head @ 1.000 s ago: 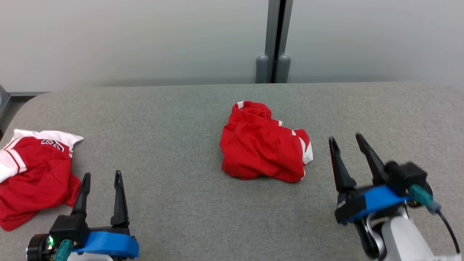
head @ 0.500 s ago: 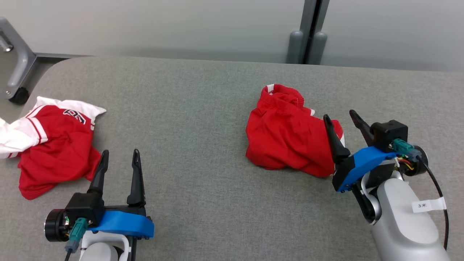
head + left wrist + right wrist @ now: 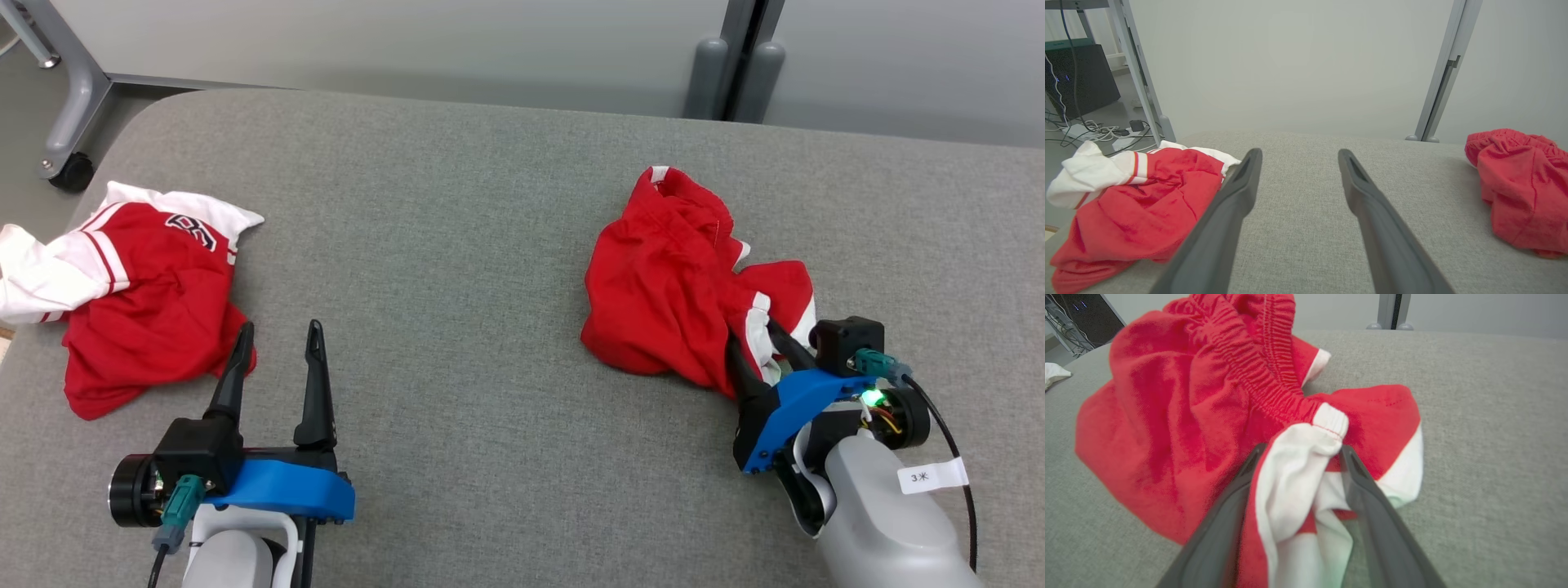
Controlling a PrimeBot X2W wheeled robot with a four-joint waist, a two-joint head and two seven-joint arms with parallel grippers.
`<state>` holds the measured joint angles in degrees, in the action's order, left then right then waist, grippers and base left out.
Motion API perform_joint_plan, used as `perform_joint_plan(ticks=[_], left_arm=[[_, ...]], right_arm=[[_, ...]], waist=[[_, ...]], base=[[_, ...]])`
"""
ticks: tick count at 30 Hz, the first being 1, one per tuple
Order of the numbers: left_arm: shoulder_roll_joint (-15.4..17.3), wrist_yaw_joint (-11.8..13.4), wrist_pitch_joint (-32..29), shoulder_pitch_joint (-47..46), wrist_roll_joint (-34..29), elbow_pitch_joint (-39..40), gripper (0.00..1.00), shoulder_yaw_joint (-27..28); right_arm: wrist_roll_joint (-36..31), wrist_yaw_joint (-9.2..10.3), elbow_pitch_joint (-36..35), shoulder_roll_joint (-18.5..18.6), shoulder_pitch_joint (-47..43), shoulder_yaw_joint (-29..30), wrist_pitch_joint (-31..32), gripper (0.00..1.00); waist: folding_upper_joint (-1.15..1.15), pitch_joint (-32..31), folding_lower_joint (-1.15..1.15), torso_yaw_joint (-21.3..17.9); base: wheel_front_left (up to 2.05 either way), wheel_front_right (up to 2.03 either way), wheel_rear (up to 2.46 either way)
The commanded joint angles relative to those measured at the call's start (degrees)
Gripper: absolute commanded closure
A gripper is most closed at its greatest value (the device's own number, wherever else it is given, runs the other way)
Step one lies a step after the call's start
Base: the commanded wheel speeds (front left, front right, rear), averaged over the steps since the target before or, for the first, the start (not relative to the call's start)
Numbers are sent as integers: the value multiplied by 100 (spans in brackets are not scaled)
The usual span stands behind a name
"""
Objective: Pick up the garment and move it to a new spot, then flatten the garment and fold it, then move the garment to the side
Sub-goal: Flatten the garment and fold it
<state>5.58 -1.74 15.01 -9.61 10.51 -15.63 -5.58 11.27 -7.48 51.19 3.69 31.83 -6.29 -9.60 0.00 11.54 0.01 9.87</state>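
Reaching into the near right edge of the crumpled red garment (image 3: 661,294), lying right of centre on the grey table (image 3: 457,245) — right gripper (image 3: 1301,451) fingers spread, straddling a white-and-red fold without clamping it. Hovering at lower left with the left gripper (image 3: 281,327) spread wide and empty — just beside a red-and-white jersey (image 3: 139,302).

On my right end effector (image 3: 1301,449) the fingers (image 3: 1372,514) are matt dark plastic; the shorts (image 3: 1167,404) soft cloth, the bench (image 3: 1494,416) rough weave.
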Motion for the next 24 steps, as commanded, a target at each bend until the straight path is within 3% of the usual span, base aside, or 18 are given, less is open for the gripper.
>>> perform_joint_plan(ticks=[1, 5, 11, 17, 24], left_arm=[[-2, -20, 25, -86, -29, -19, 0, 31], [-31, -42, 25, -69, -51, -48, 0, 59], [-49, -75, 25, 77, -96, -72, 0, 127], [-82, -115, 25, 177, -105, -80, 0, 158], [-122, -125, 24, 229, -96, -77, 0, 164]], right_arm=[[47, -3, 81, -28, 124, -73, -98, 100], [116, -3, 141, -34, 215, -222, -397, 100], [-4, -3, -329, -47, 150, -584, -562, 100], [-91, -3, -984, -69, -310, -1535, -560, 100], [-43, -3, -1192, -80, -695, -2733, -561, 100]], waist=[[0, -14, -1, 12], [0, -99, -1, 21], [0, -278, -1, 23], [0, -387, -1, 49], [0, -425, -1, 77]], base=[[0, 0, 0], [0, 0, 0], [0, 0, 0], [0, 0, 0], [0, 0, 0]])
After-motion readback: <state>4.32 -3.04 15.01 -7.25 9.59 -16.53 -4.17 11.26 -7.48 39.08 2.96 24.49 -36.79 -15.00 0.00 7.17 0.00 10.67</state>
